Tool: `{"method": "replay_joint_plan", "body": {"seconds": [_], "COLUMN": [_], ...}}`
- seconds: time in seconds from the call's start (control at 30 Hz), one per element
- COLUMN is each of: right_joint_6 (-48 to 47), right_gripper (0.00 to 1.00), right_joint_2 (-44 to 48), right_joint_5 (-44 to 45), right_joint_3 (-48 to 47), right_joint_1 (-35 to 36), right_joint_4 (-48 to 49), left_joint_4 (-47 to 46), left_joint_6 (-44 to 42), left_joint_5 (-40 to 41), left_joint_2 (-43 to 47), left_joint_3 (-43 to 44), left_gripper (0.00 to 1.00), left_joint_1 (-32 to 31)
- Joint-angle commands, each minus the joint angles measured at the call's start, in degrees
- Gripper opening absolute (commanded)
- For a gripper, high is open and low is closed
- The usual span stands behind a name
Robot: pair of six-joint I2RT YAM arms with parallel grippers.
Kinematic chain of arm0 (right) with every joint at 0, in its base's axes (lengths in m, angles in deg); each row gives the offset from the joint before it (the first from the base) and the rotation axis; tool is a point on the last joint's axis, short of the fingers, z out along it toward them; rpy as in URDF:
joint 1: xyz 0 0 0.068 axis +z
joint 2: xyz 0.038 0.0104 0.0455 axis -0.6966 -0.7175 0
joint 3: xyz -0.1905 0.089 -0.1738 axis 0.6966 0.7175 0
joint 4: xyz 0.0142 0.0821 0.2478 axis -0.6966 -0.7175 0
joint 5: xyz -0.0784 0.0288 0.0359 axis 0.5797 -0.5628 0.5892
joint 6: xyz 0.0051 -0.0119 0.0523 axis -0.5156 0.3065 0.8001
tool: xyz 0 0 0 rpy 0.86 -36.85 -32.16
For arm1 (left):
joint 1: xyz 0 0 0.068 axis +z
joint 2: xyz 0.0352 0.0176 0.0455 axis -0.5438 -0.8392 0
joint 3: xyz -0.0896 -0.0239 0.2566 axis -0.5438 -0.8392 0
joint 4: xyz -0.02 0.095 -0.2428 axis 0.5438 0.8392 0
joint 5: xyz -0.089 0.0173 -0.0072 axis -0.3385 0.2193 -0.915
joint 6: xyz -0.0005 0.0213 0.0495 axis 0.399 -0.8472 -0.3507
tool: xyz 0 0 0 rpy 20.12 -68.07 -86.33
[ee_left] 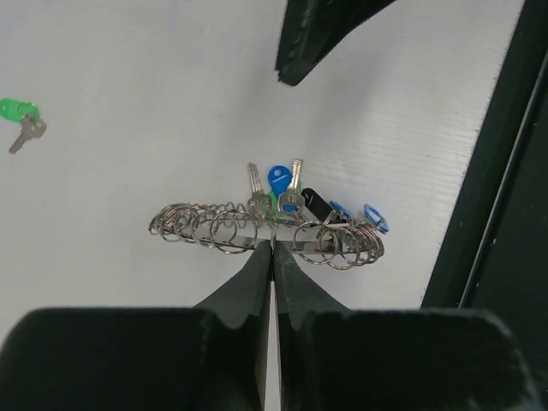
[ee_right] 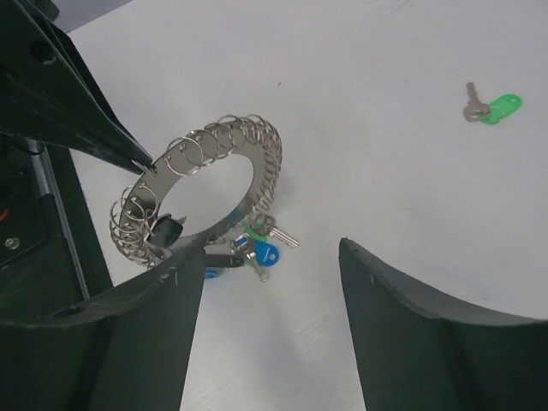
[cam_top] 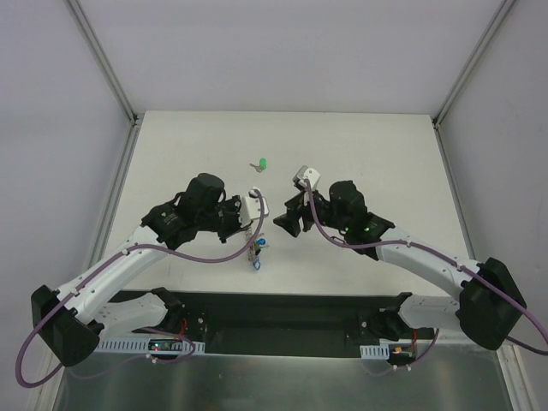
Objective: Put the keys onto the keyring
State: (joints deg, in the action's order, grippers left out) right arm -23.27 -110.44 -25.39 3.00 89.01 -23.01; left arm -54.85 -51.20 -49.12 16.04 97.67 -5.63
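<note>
The keyring (ee_left: 224, 231) is a grey metal ring with wire loops round its rim. My left gripper (ee_left: 272, 248) is shut on its rim and holds it on edge above the table. Several keys hang from it, among them a blue-headed one (ee_right: 267, 253) and a black-headed one (ee_left: 313, 203). They dangle below the ring (cam_top: 257, 248) in the top view. A green-headed key (cam_top: 261, 163) lies loose farther back on the table and also shows in the right wrist view (ee_right: 497, 107). My right gripper (ee_right: 272, 248) stands open just right of the keyring (ee_right: 248, 190) and holds nothing.
A black strip (cam_top: 282, 308) runs along the table's near edge by the arm bases. White walls and metal frame posts (cam_top: 103, 64) enclose the table on three sides. The right gripper's finger (ee_left: 317, 34) reaches into the top of the left wrist view.
</note>
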Motion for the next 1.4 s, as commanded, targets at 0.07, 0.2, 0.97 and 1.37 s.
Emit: {"method": "replay_joint_plan", "body": {"seconds": [0.07, 0.2, 0.97, 1.37], "right_joint_6": [-1.33, -2.74, -6.34, -6.7], "right_gripper": [0.58, 0.5, 0.32, 0.24], "right_joint_2": [-2.28, -3.6, -9.06, -11.25], "right_joint_5": [-12.84, -15.74, -21.02, -21.55], "right_joint_3": [-3.09, -3.88, -7.31, -8.63], "right_joint_1": [0.31, 1.81, 5.06, 5.32], "right_joint_4": [7.61, 7.61, 5.06, 5.06], "left_joint_4": [-4.38, -4.91, -7.37, -9.74], "left_joint_6": [-3.87, -3.6, -2.55, -2.46], "left_joint_5": [-11.07, -13.18, -13.98, -17.05], "left_joint_2": [2.94, 3.21, 3.73, 5.49], "left_joint_3": [-2.07, -2.07, -3.04, -4.45], "left_gripper": [0.0, 0.0, 0.0, 0.0], "left_joint_1": [0.51, 0.69, 0.86, 0.86]}}
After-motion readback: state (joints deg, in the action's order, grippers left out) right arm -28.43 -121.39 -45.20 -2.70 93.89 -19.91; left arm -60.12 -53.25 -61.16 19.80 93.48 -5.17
